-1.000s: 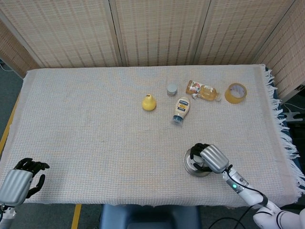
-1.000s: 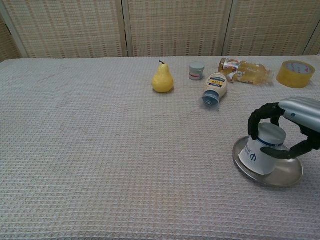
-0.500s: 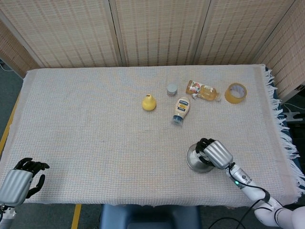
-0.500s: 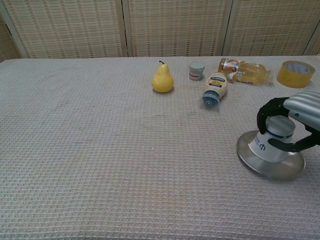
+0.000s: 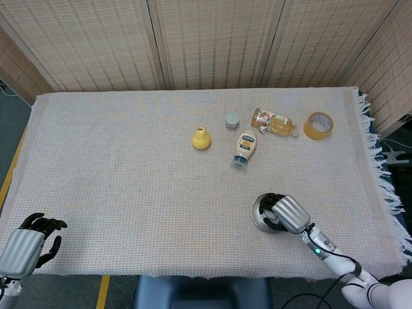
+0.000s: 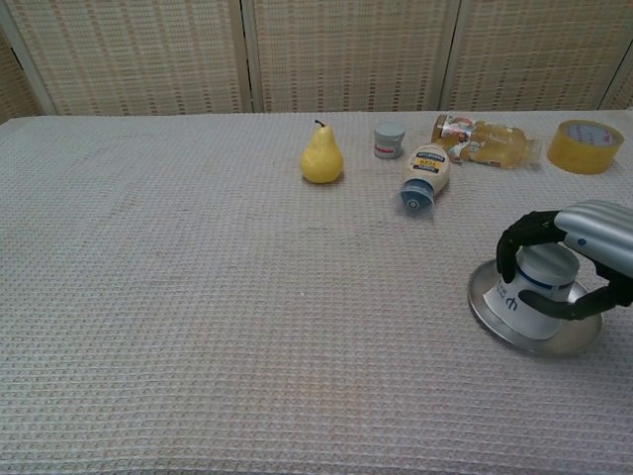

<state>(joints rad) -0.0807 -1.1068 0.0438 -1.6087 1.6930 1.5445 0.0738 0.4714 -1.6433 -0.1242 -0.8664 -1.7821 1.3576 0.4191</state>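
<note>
Since half a second ago the right hand [image 6: 584,259] has shifted slightly, taking the white cup [image 6: 536,293] with it. Its dark fingers [image 6: 516,240] are clamped around that cup, which stands on the round metal plate [image 6: 485,298] near the right front of the table [image 6: 198,317]. Further back lie a mayonnaise bottle [image 6: 423,179], a pear [image 6: 321,155], a small jar [image 6: 389,140], an amber bottle [image 6: 485,142] and a tape roll [image 6: 585,145]. The left hand [image 5: 26,248] hangs off the front left corner, fingers curled in on nothing.
</note>
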